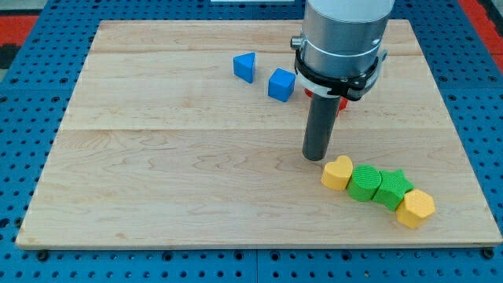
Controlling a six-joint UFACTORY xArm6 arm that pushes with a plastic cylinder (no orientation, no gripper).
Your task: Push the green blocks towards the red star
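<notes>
Camera view: a wooden board (157,181) on a blue pegboard. Toward the far middle, left of my arm, lies a blue triangular block (245,66), then a blue cube (281,84) just right of it. My tip (315,156) rests mid-board; I have no claw, only a rod. A sliver of red block (343,103) peeks from behind my arm, shape unclear. Near right, just beyond my tip, four blocks touch in a row: yellow heart (338,173), green round block (365,183), green star (392,189), yellow hexagon (415,207).

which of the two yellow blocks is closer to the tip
The yellow heart, at the left end of the row, just below-right of my tip. The other yellow block sits at the row's far right end, beyond both green blocks.
</notes>
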